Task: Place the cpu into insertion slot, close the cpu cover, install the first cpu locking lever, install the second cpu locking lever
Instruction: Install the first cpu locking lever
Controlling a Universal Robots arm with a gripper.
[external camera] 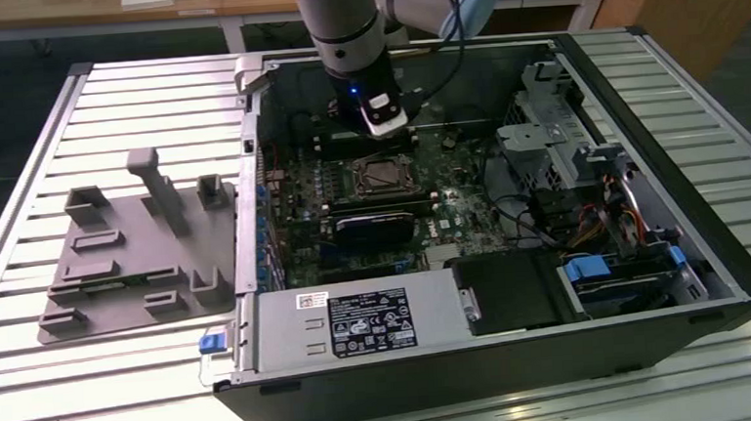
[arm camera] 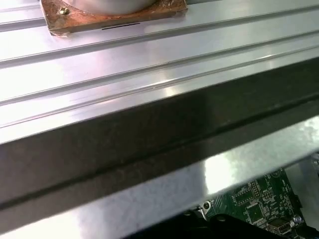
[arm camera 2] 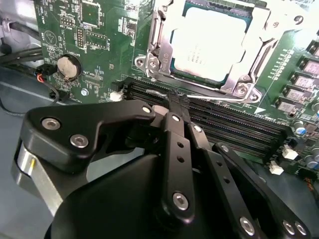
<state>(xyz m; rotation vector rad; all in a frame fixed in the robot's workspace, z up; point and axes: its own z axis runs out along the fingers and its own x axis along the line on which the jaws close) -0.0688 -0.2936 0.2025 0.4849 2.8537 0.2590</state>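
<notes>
Overhead light, seemingly; glare whitens the cpu (arm camera 2: 209,42); case (external camera: 426,388) interior shadowed.

The second wrist view's edge crops the cpu (arm camera 2: 209,42) (the cpu cover (arm camera 2: 158,42) too). The exterior view's insertion slot (external camera: 381,175) seems too small to read.

The arm (external camera: 341,27) points downward, its gripper (arm camera 2: 177,102) pinched closed.

Slatted metal surface (external camera: 146,97) carries an open computer case (external camera: 490,370), with a grey moulded fixture (external camera: 119,285) just beside it on the exterior view's left.
</notes>
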